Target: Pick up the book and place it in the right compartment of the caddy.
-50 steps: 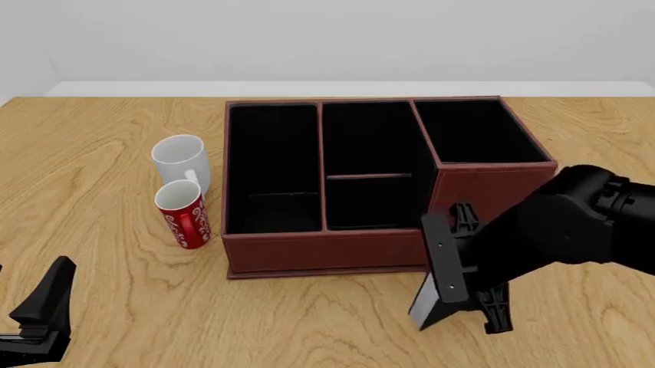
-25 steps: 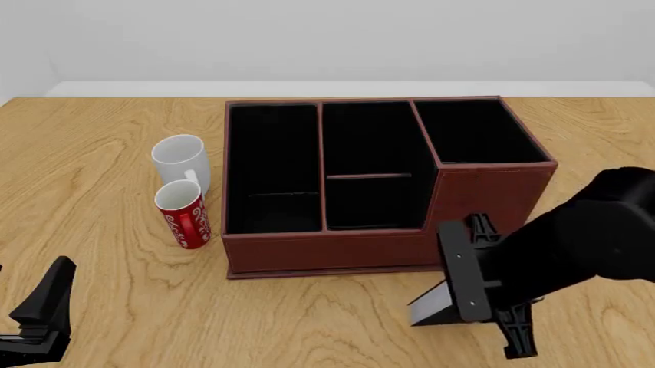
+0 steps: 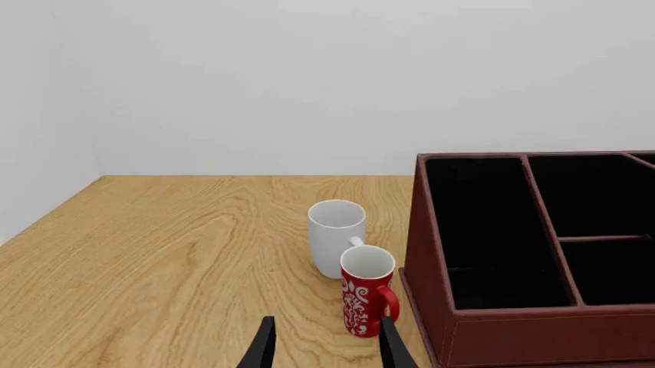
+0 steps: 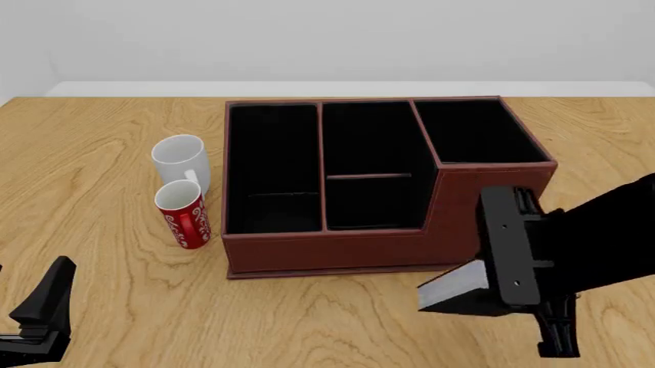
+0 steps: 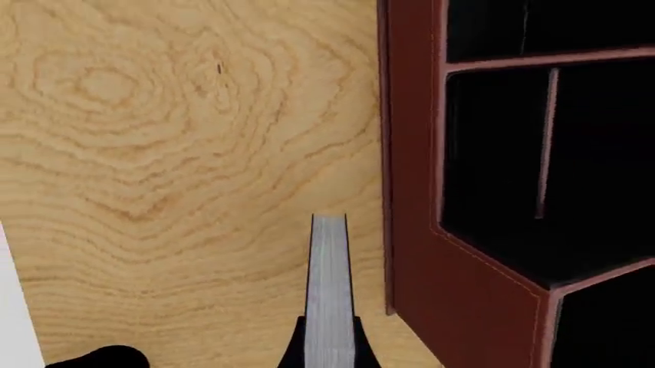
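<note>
The book (image 4: 450,289), black-covered with a pale page edge, hangs tilted just above the table in front of the caddy's (image 4: 327,249) right front corner. My right gripper (image 4: 515,295) is shut on it. In the right wrist view the book's page edge (image 5: 330,291) runs straight out between the fingers (image 5: 297,346), with the caddy wall (image 5: 415,192) close beside it. The right compartment (image 4: 476,130) is the taller, black-lined end section behind the book. My left gripper (image 4: 41,307) rests open at the near left; its fingers (image 3: 263,349) hold nothing.
A white mug (image 4: 181,159) and a red patterned mug (image 4: 184,216) stand left of the caddy; the red mug (image 3: 366,299) lies just ahead of my left gripper (image 3: 327,354). Bare wooden tabletop (image 4: 338,322) stretches along the near edge.
My right arm has moved to the right and risen slightly with the book, which has tipped from nearly upright to a flatter tilt. The left arm has not moved.
</note>
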